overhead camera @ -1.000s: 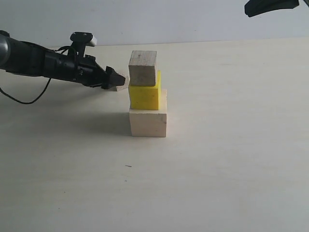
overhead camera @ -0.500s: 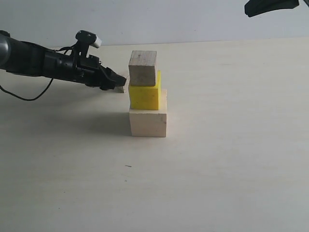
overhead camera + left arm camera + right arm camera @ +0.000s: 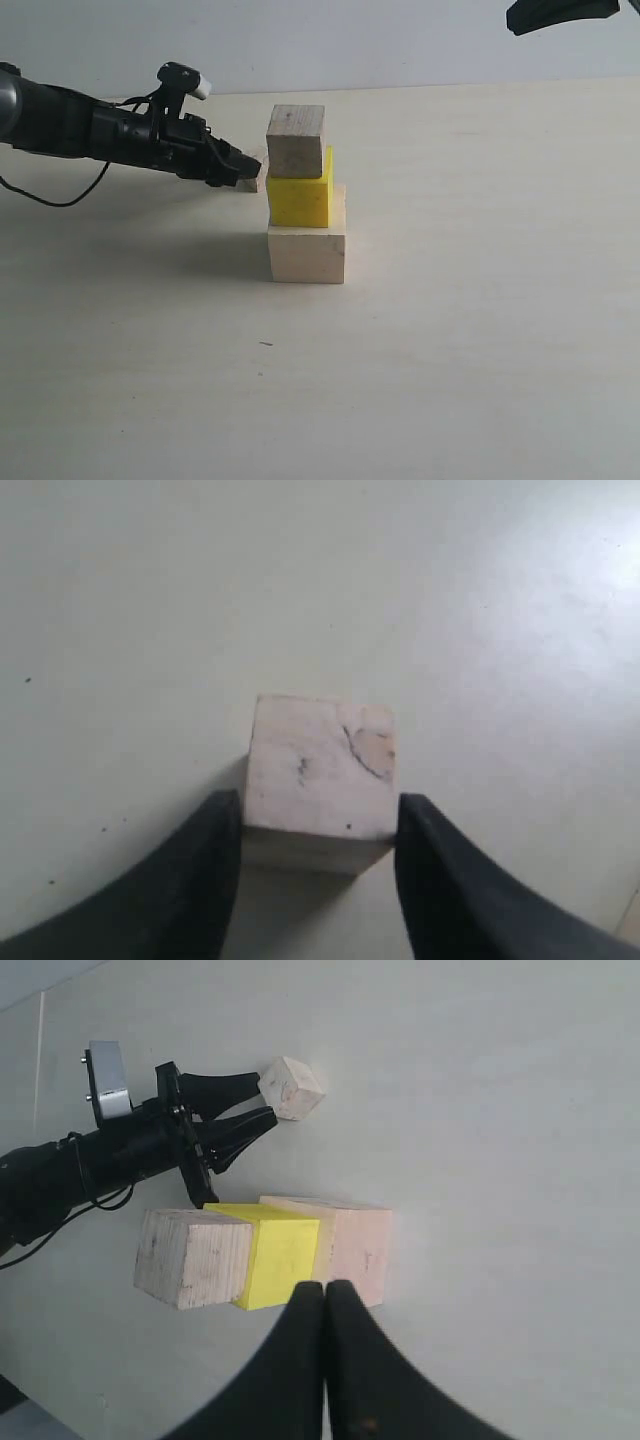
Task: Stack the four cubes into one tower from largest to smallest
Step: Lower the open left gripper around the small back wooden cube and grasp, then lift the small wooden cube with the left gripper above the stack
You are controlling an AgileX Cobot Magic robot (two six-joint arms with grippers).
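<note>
Left tool mine, narrowed onto smallest cube, pads against both sides; cube sits on surface, just left of stack, upper middle of frame. Stack: large cube, yellow cube, small cube (edges not flush). Right tool closed, empty.

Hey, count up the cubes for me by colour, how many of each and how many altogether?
Pale wood cubes: 3 (large wood cube, small wood cube, smallest wood cube)
Yellow cube: 1
Total: 4 cubes
</note>
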